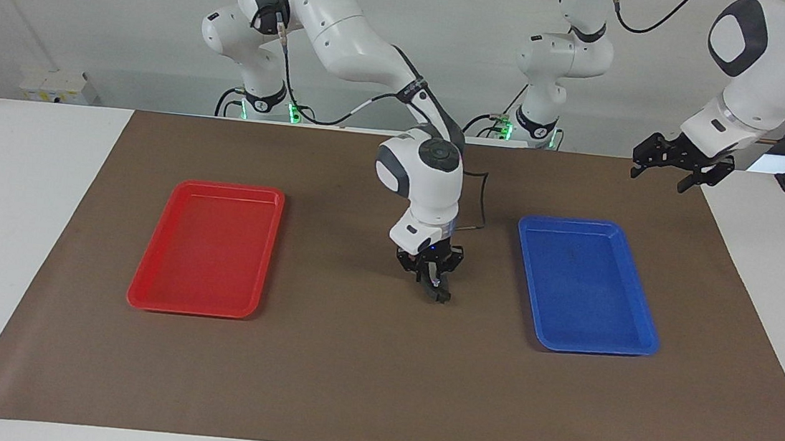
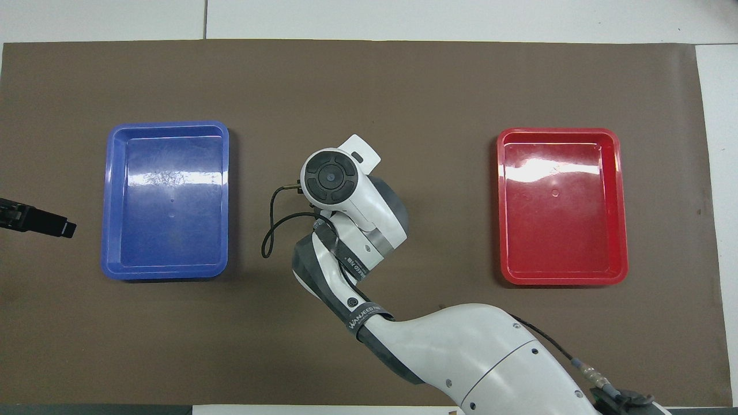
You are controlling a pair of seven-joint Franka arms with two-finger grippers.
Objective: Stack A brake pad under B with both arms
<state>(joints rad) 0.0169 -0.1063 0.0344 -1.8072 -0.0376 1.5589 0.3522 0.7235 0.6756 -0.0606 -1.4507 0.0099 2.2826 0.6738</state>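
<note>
My right gripper (image 1: 435, 291) reaches down to the brown mat (image 1: 349, 375) midway between the two trays. A small dark piece (image 1: 440, 297) is held between its fingers; I cannot tell whether it is the A brake pad, B, or both. In the overhead view the right arm's wrist (image 2: 331, 178) covers that spot, so neither piece shows there. My left gripper (image 1: 660, 176) hangs open and empty in the air over the mat's edge at the left arm's end, beside the blue tray; it also shows in the overhead view (image 2: 60, 226).
An empty blue tray (image 1: 569, 222) (image 2: 167, 124) lies toward the left arm's end and an empty red tray (image 1: 230, 188) (image 2: 556, 131) toward the right arm's end. A black cable (image 2: 271, 230) loops off the right wrist.
</note>
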